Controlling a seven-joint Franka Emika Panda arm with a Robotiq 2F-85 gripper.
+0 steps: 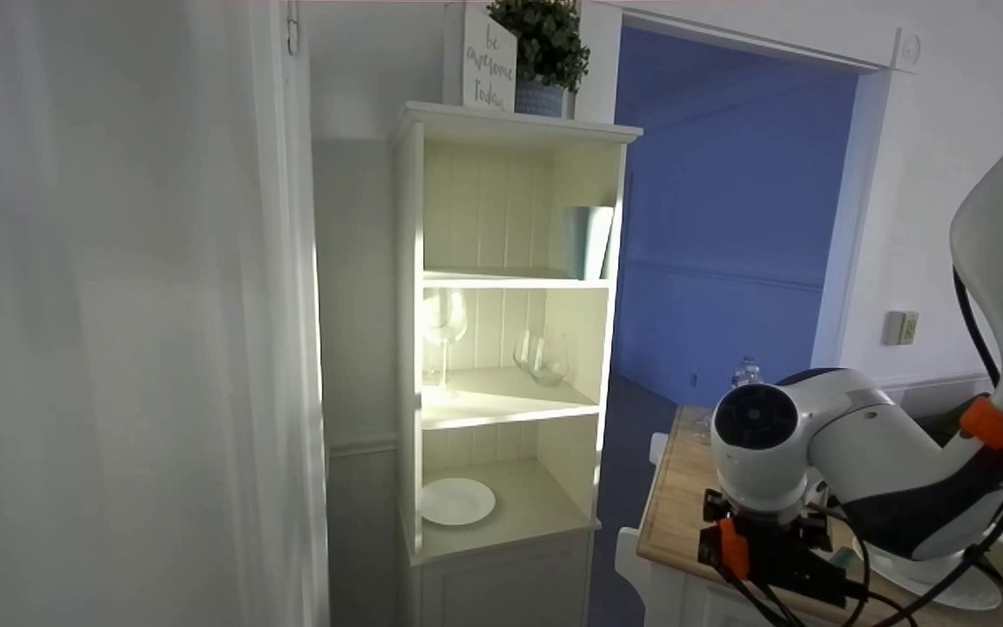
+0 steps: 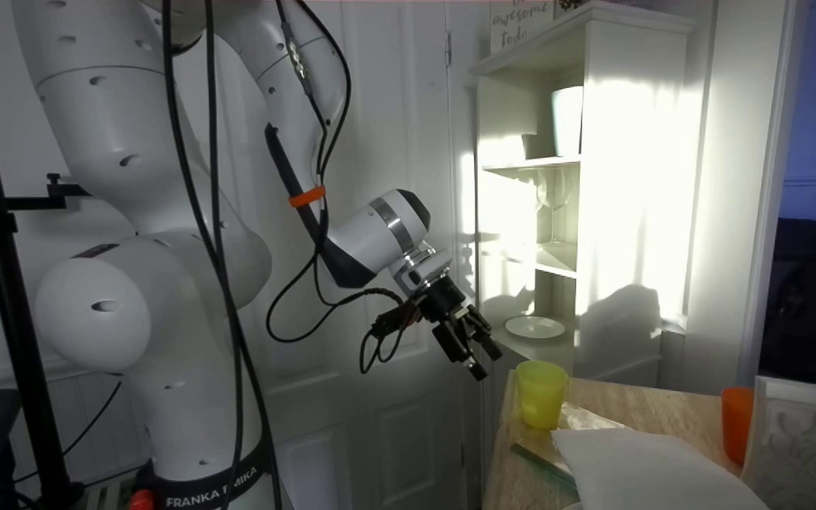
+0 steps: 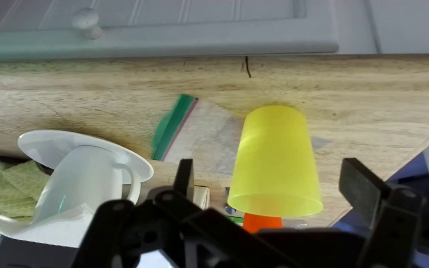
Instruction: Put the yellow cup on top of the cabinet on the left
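The yellow cup (image 2: 541, 394) stands upright on the wooden counter near its edge in an exterior view. In the wrist view, which looks upside down, the yellow cup (image 3: 276, 156) lies in line with the gap between my fingers. My gripper (image 2: 487, 360) is open and empty, tilted down, above and beside the cup and apart from it. The open fingers also show in the wrist view (image 3: 268, 176). The cream-white cabinet (image 1: 519, 126) shows in both exterior views (image 2: 631, 156). In an exterior view with the cabinet's front, the arm hides the cup.
A sign (image 1: 490, 63) and a potted plant (image 1: 541, 52) stand on the cabinet top. Its shelves hold cups, glasses and a plate (image 1: 458, 502). On the counter are an orange cup (image 2: 736, 425), a plastic bag (image 3: 214, 137) and a white mug (image 3: 84, 178) on a saucer (image 3: 47, 143).
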